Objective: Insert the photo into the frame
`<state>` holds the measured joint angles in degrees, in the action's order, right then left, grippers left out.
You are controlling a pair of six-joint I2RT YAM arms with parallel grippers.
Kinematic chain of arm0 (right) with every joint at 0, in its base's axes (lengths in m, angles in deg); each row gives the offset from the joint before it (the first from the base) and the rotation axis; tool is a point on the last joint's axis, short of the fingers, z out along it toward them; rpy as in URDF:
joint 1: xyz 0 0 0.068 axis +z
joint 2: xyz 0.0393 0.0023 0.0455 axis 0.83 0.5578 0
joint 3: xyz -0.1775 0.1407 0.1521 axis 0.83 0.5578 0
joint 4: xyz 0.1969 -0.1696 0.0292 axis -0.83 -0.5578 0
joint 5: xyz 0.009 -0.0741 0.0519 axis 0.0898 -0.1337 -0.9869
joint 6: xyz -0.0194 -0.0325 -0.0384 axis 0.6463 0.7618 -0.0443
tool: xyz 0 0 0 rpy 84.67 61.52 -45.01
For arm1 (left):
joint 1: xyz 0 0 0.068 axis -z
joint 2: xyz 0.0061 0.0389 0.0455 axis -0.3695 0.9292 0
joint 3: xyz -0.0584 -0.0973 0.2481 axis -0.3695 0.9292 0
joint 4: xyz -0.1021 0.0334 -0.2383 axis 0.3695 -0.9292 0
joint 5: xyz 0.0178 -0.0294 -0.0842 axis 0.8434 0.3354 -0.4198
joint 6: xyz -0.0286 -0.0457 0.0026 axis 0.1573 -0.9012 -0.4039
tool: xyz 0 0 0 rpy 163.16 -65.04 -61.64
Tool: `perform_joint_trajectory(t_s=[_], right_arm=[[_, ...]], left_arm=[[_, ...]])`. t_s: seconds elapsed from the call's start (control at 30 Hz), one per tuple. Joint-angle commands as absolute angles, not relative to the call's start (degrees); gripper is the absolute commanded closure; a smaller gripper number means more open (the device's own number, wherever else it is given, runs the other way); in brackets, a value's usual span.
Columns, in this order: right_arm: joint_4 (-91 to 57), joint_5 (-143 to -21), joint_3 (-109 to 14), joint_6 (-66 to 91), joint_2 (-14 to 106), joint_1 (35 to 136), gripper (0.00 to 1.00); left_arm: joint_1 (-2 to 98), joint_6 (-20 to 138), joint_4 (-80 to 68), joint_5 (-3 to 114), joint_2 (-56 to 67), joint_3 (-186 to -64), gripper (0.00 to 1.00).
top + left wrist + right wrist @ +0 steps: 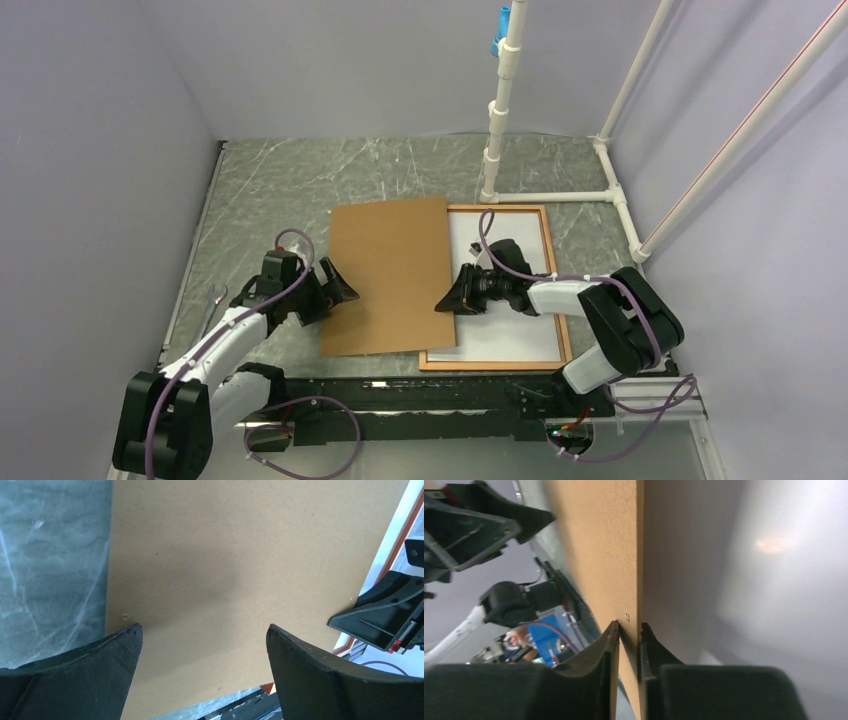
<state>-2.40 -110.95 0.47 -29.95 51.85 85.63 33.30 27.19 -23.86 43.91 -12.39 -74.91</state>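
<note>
The orange-brown frame (549,262) lies flat right of centre. A white sheet (505,330) lies in it, apparently the photo with its white back up; no print shows. A plain brown backing board (390,275) covers the frame's left part. My right gripper (447,299) is shut on the board's right edge, one finger above it and one below (629,628), with the white sheet (754,580) beneath. My left gripper (340,284) is open and empty at the board's left edge, its fingers spread over the board (204,630). The frame's edge (398,547) shows at the right of the left wrist view.
A white pipe stand (497,130) rises behind the frame, with pipes (560,196) along the table's back right. A metal tool (213,305) lies at the left edge. A black rail (400,400) runs along the near edge. Grey walls enclose the marbled table (280,185).
</note>
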Motion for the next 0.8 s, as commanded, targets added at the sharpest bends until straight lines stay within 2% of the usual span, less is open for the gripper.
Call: perform_joint_trajectory(t_s=[0.0,0.1,0.33,0.53,0.67,0.77], right_arm=[[6.09,-116.76,-1.18,-33.76,48.77,86.72,0.92],[-2.86,-114.69,-4.68,-30.87,43.28,86.90,0.99],[-36.42,-103.65,-22.72,-21.68,32.73,86.90,1.00],[-59.32,-90.00,-41.06,-17.05,34.62,90.41,1.00],[-69.81,-72.22,-50.28,-19.42,37.55,99.60,1.00],[-73.85,-65.70,-54.56,-21.16,41.13,105.74,1.00]], left_arm=[[33.77,27.33,-22.89,42.69,-11.53,-72.18,0.01],[33.88,27.71,-25.44,42.88,-14.19,-73.66,0.01],[34.47,28.17,-34.59,43.92,-23.17,-80.25,0.01],[36.36,26.11,-38.40,44.19,-27.67,-85.76,0.01],[39.35,24.64,-40.76,46.49,-28.81,-89.95,0.01],[42.26,23.77,-41.87,48.07,-28.64,-92.52,0.01]])
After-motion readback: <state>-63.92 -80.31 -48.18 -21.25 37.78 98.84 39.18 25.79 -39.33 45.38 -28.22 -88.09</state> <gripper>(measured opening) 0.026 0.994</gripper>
